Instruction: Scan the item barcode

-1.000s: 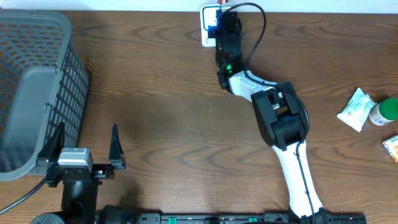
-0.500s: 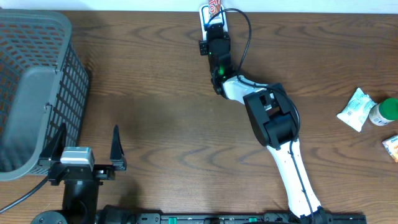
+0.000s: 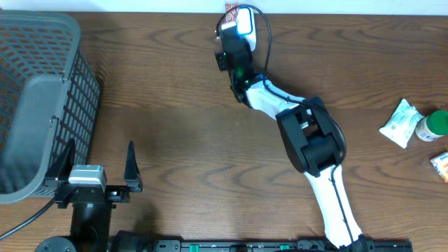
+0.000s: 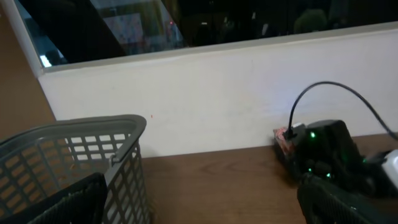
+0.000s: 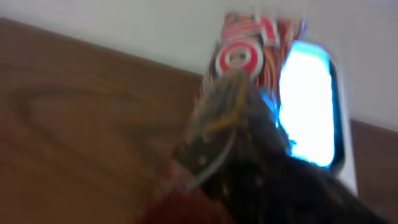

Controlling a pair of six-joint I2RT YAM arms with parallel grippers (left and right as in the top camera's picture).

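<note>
1. Just left of the scanner (image 3: 246, 23), holding the red-and-white packet (image 5: 245, 46) up beside the lit window, seemingly seeking the angle for turning the barcode toward the glass.
2. Clamping the right gripper (image 5: 229, 102) shut on the packet's near end, apparently for the sake of leaving the printed face sticking out past the fingers and uncovered. Not showing the barcode itself in any view, and blurring badly in the wrist picture.
3. Stretching the right arm long across the table (image 3: 175, 126) toward the scanner, judging by the overhead view, owing to the device's spot at the far edge.
4. Resting the left gripper (image 3: 98, 150), jaws spread wide and holding nothing, well away from the scanner on the near-left side, probably staying out of the scanning path.
5. Standing the grey basket (image 3: 84, 77) far to the scanner's left, possibly for taking scanned goods.
6. Showing a white sachet (image 3: 400, 122), a green-capped bottle (image 3: 434, 124) and an orange packet (image 3: 441, 164) well to the scanner's right, likely awaiting their turn.
7. Judging the scan as under way but unconfirmed, seeing no sign of a read.
</note>
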